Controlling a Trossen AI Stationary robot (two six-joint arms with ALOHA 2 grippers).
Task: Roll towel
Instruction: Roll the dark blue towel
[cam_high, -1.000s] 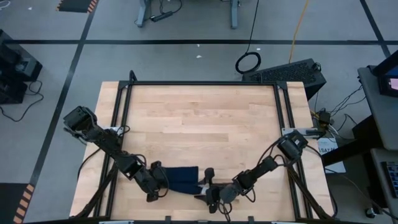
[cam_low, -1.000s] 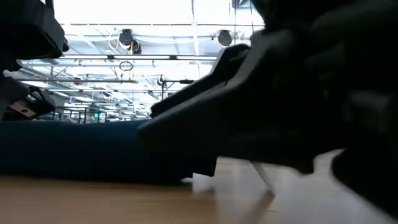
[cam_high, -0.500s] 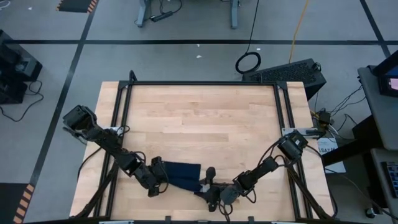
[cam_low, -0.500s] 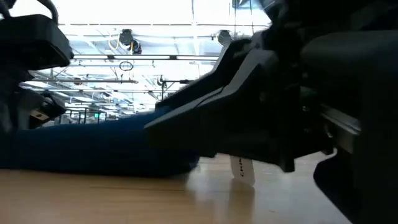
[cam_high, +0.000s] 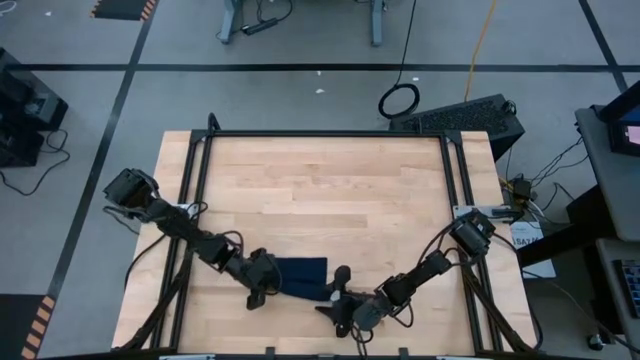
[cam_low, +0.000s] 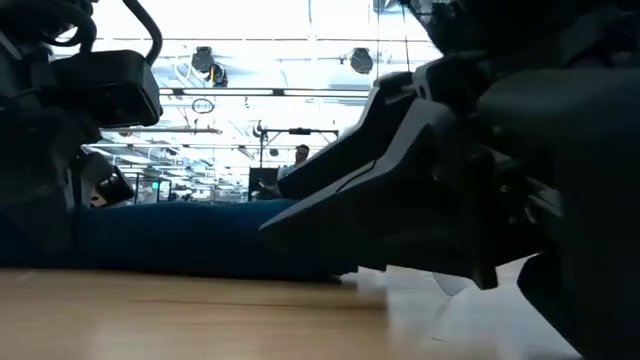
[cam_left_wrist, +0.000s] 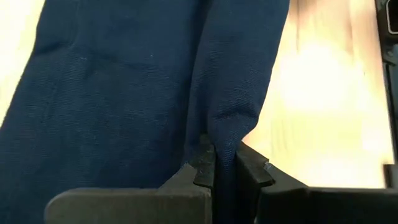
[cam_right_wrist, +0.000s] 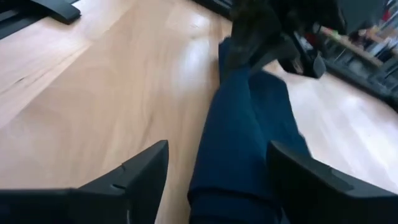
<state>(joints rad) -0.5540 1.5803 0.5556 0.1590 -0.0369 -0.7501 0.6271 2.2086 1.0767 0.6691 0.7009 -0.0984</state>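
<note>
Mid-roll near the table's (cam_high: 320, 180) front edge: left gripper (cam_left_wrist: 224, 163) pinching a fold of the towel (cam_high: 300, 278), right gripper (cam_right_wrist: 217, 177) spread wide astride its other end; next, probably turning the pinched fold over evenly.

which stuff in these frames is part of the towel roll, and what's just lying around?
In the job:
- towel, navy, lying on the table near its front edge
- left gripper, shut on a fold at one end of the towel
- right gripper, open, fingers either side of the other end

Lying about:
- large black box beyond the table's far right corner
- coiled cable on the floor
</note>
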